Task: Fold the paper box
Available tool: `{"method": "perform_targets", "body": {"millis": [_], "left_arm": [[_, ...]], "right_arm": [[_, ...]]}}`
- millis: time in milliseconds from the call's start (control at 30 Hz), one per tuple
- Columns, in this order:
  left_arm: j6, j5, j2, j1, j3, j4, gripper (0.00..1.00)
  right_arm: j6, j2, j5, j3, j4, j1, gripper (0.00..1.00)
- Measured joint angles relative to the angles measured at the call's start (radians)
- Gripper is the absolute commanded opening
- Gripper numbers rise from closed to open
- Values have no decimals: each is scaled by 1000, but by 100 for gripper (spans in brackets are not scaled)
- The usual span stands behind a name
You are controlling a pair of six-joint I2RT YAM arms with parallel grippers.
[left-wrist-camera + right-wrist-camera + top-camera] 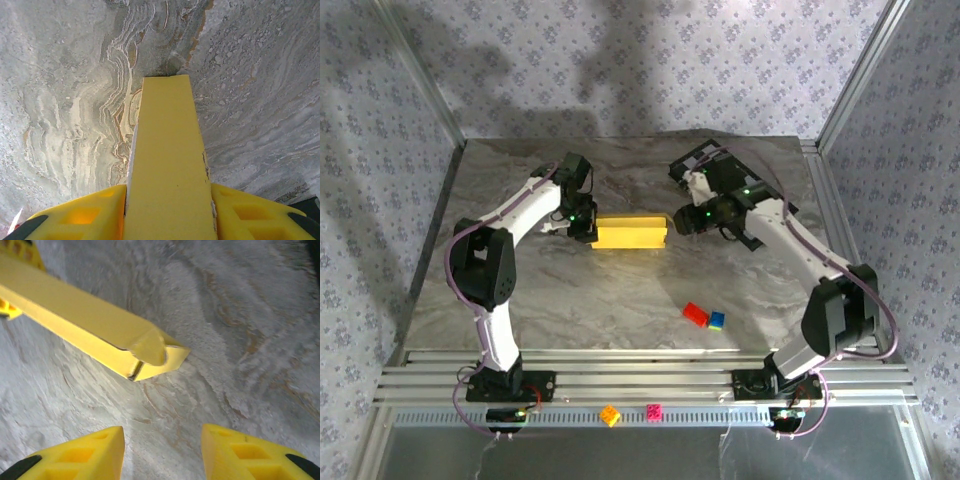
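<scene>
My left hand is clamped on the left end of the paper box, a long yellow folded shape at the centre of the overhead frame on the marbled bench. In my left wrist view it runs up from between my fingers at the bottom edge. My right hand is about half open, just beside the box's right end without touching it.
</scene>
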Motion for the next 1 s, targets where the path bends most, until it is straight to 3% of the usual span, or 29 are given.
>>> {"method": "perform_targets", "body": {"millis": [500, 1000], "left_arm": [[0, 0, 0, 0, 0, 0, 42], [0, 2, 0, 2, 0, 1, 42]], "right_arm": [[-116, 168, 141, 134, -9, 66, 43], [-125, 230, 134, 214, -21, 66, 17]]}}
